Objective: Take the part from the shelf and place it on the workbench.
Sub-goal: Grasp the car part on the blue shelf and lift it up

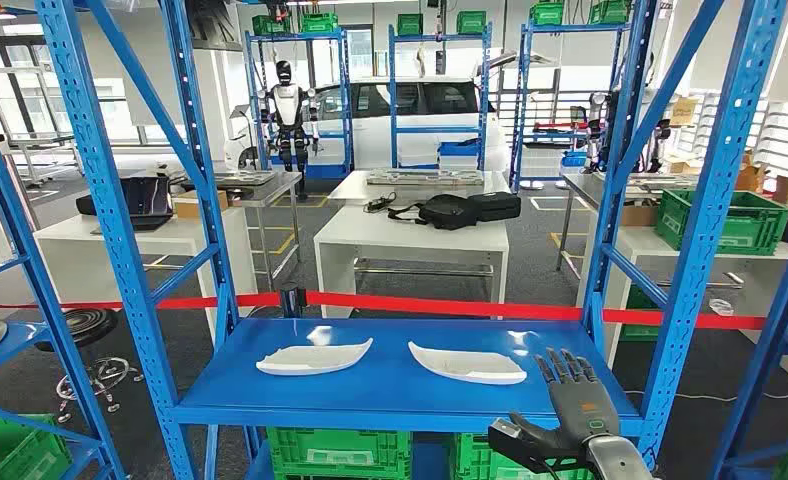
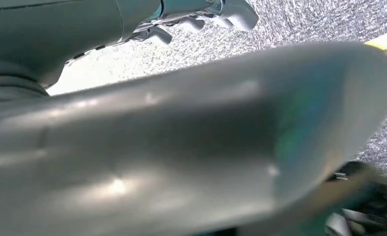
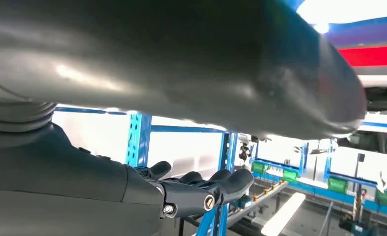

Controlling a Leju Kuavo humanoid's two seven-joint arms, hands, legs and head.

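Head view, item one: blue shelf (image 1: 400,395), its deck at my working height, carrying two white parts lying flat and well apart from each other. Left part (image 1: 314,357) sits toward the left of the deck; right part (image 1: 467,363) sits right of centre.

Item two: my right hand (image 1: 568,405), raised at the front right corner of the deck, palm side away from me, fingers (image 1: 571,369) spread and upright, thumb out to the left. It holds nothing. The right part lies just beside it, to its left and slightly farther back on the deck; I see no contact between them.

Item three: left hand (image 2: 201,17), seen from the left wrist, fingers curled above speckled grey floor (image 2: 299,24); I cannot tell whether it grips anything, since the thumb blocks most of the frame.

Item four, background: red barrier tape (image 1: 450,307) behind the shelf, white table (image 1: 415,240) with black bags (image 1: 460,209), green crates (image 1: 340,450) under the deck.
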